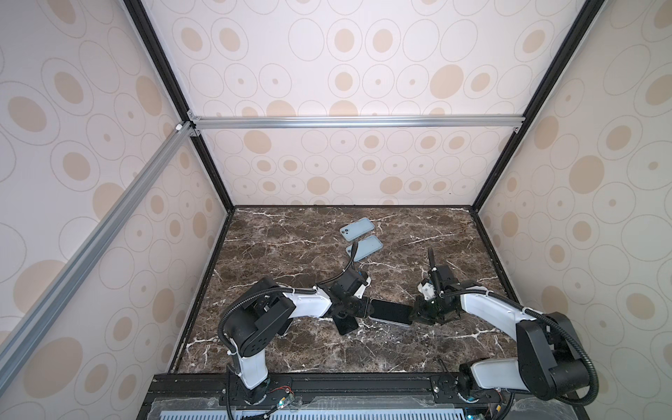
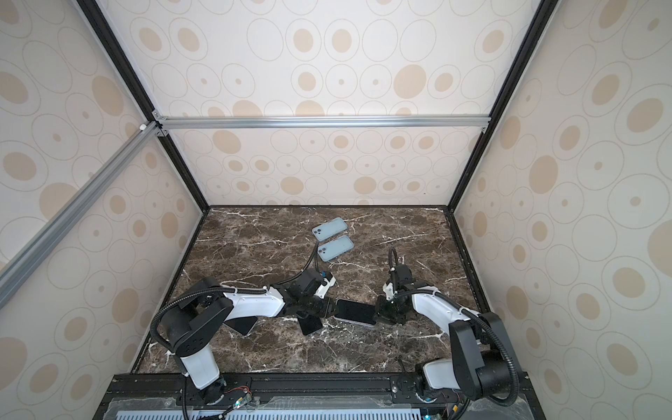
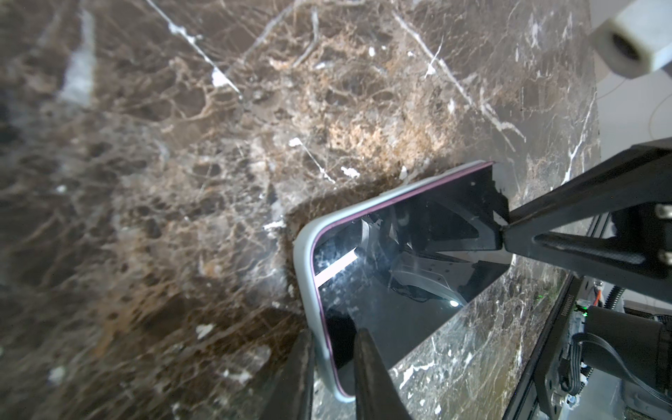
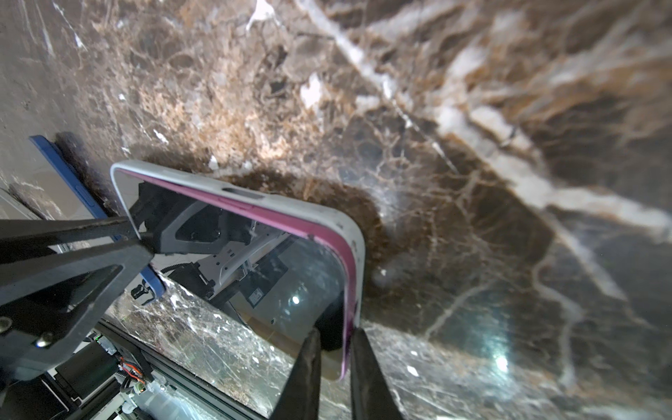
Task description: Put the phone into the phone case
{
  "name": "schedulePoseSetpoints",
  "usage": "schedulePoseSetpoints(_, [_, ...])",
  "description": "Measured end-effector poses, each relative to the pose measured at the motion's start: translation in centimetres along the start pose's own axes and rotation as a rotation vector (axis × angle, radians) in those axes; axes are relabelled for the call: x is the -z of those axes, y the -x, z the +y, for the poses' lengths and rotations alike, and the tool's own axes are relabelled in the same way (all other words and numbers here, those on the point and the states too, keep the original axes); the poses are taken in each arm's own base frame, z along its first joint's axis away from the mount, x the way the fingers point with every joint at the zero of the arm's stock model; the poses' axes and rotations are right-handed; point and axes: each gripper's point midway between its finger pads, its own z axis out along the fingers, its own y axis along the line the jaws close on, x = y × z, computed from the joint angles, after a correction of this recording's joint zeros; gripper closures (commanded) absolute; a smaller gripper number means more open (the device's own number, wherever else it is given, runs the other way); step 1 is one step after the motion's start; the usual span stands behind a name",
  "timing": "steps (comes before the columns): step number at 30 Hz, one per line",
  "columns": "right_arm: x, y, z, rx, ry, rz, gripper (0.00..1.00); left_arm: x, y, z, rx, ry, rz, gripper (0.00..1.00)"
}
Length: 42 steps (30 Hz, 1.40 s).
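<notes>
The left pincer (image 3: 332, 340) and right pincer (image 4: 335, 334) each clamp an end of the phone (image 3: 400, 309), which sits half-seated in the phone case (image 3: 303, 262). Next, I judge, its pink rim needs pressing flush.

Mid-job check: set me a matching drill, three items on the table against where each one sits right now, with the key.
Things
1. pink-edged black-screened phone in a pale grey case
2. blue-edged dark phone
3. farthest light blue rounded case

Places
A. flat at the far middle of the brown marble table, beside a matching case
B. pinched at its short ends by the fingers of the left gripper and right gripper
C. flat on the marble, partly under the left gripper

Pairs: 1-B, 2-C, 3-A
</notes>
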Motion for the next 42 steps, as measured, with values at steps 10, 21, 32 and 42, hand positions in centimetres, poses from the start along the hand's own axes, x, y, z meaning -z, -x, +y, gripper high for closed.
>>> schedulePoseSetpoints(10, [-0.2, 0.0, 0.3, -0.017, 0.013, 0.011, 0.89, 0.2, -0.2, 0.3, 0.015, -0.01, -0.027, 0.81])
schedulePoseSetpoints(21, [-1.2, 0.7, 2.1, 0.021, 0.02, 0.053, 0.9, 1.4, 0.0, 2.1, 0.034, 0.087, -0.08, 0.8])
schedulePoseSetpoints(32, [-1.3, 0.9, 2.5, 0.08, -0.019, 0.052, 0.81, 1.7, -0.1, 2.5, 0.061, 0.1, -0.11, 0.8])
schedulePoseSetpoints(42, [0.5, 0.7, 1.9, 0.123, -0.085, 0.0, 0.66, 2.0, -0.4, 2.7, 0.065, 0.1, -0.11, 0.81])
